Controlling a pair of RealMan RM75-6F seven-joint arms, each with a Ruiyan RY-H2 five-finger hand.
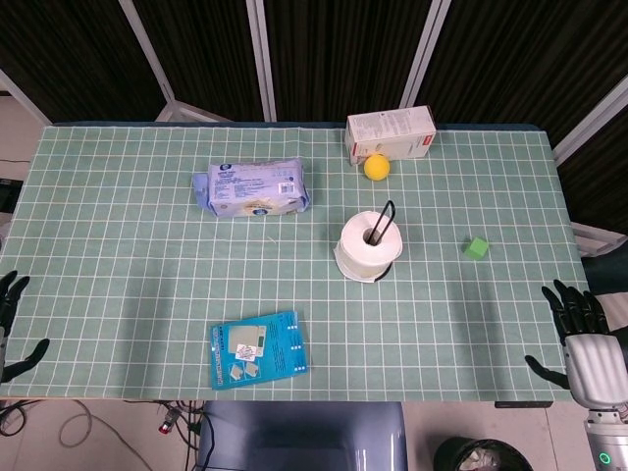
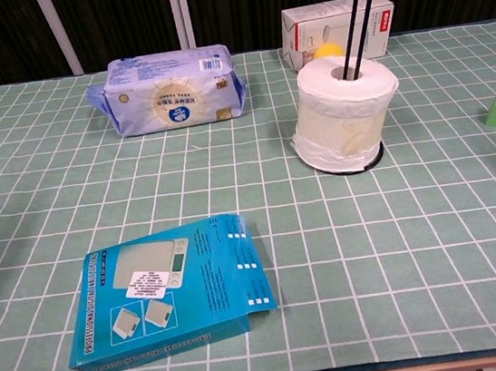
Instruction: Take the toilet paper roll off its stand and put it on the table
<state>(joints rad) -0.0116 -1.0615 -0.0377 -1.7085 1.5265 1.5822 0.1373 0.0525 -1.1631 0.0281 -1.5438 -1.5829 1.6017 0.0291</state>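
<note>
Both hands sit at the bottom corners of the head view, off the table's near edge and well apart from everything on it: the right hand [image 1: 587, 345] at lower right with its fingers spread and nothing in them, the left hand [image 1: 12, 324] at lower left, cut by the frame edge, its visible fingers also apart and empty. Neither shows in the chest view. The toilet paper roll [image 2: 346, 110] stands right of centre in the chest view, threaded over the thin black rods of its stand [image 2: 355, 8], whose dark base ring peeks out under the roll. The likeliest trouble, as I judge it, is the lift: the rods rise well above the roll and close in a loop at the top, so a pull that is tilted or too short could snag the core and drag or tip the light stand. A loose outer wrap of paper near the roll's base might also peel away under a squeeze. The yellow ball [image 1: 377, 167] and the white carton [image 1: 391, 132] lie just behind and could be bumped by a reach that overshoots. Counted: one roll, one stand, one ball, one carton, one wipes pack [image 1: 251, 187], one blue box [image 1: 258, 349], one green cube [image 1: 477, 248], on the green checked table [image 1: 118, 255].
</note>
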